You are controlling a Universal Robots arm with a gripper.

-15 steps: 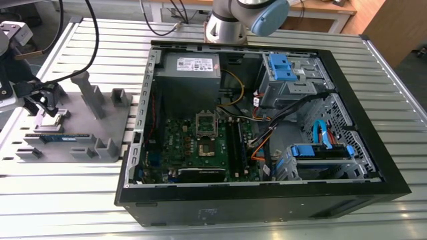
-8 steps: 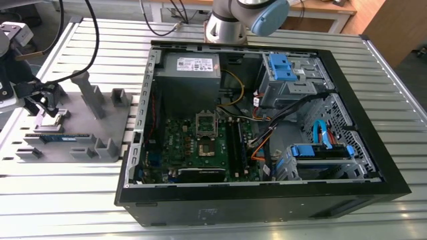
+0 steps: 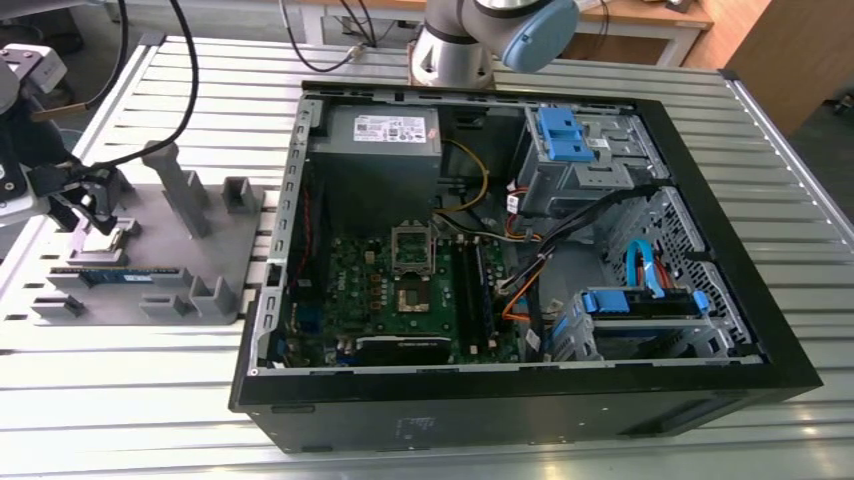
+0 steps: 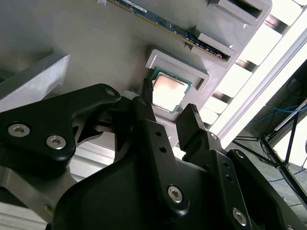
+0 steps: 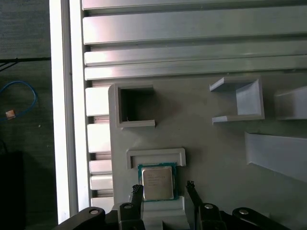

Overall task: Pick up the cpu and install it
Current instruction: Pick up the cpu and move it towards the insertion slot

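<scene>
Gripper [image 5: 163,188] is hovering low over the grey fixture plate [image 5: 216,139], which is sitting on the slatted metal table [image 3: 767,150] at the exterior view's left, well apart from the open computer case [image 3: 534,395]; jaws are standing apart, clamping nothing.

Cpu [image 5: 157,183] is lying flat, metal top up, in a shallow pocket of the plate, with a raised pale bracket [image 5: 156,155] running along one edge; in both wrist views it is sitting between the two black fingertips [image 5: 136,190], one at each of two opposite edges (contact with the chip: cannot tell).

In the second wrist view the cpu [image 4: 168,92] is showing just beyond the finger ends; a blue-green memory stick [image 4: 165,23] is standing on edge in a slot near the cpu pocket.

Inside the case, the silver socket frame [image 3: 411,243] is sitting on the green motherboard [image 3: 350,290].
</scene>
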